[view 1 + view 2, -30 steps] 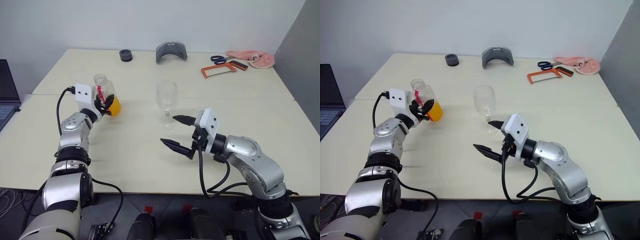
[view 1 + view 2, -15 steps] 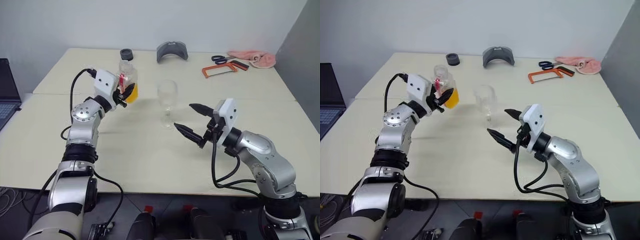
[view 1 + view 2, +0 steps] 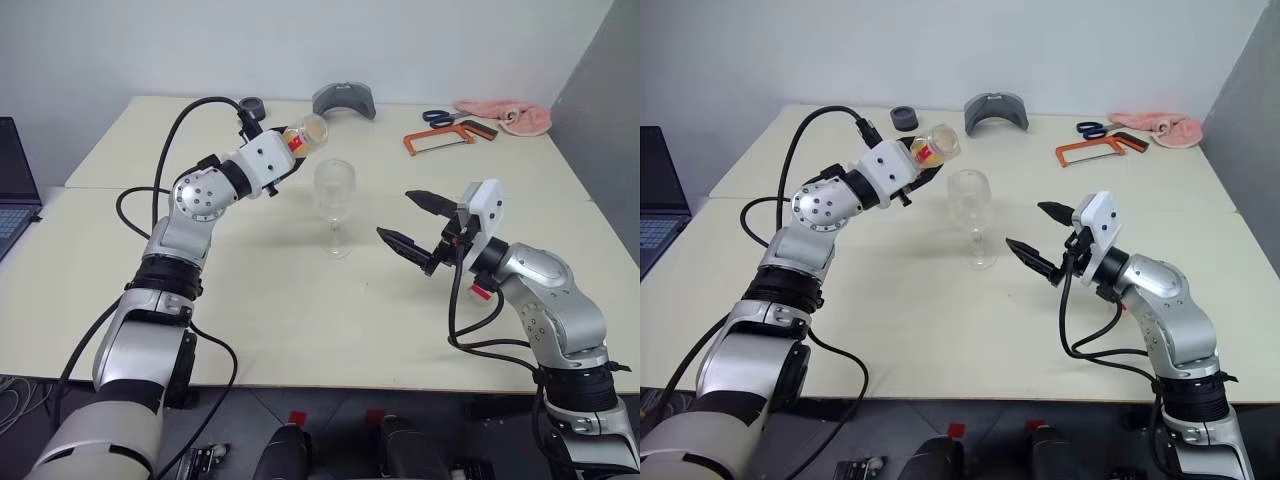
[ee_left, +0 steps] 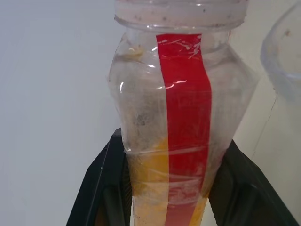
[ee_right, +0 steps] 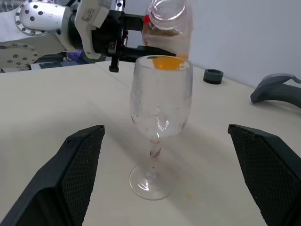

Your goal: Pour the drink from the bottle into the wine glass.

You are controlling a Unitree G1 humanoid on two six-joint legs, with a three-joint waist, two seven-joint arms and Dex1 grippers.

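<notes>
Bottle, small clear plastic with a red label stripe, is clamped in my left hand, tipped toward level, open mouth aimed at the clear stemmed wine glass. I judge this the start of the pour. Orange-yellow drink sits low in the bottle body, none in the bowl that I can see. The glass stands upright near the counter's middle, well in from every edge. My right hand hovers just beside it with its two black fingers spread wide, gripping nothing; I judge it placed to steady the glass if needed. A black ring, grey curved piece, orange-framed saw, scissors and pink cloth lie along the far edge, well clear. The near side gives both arms open room.
</notes>
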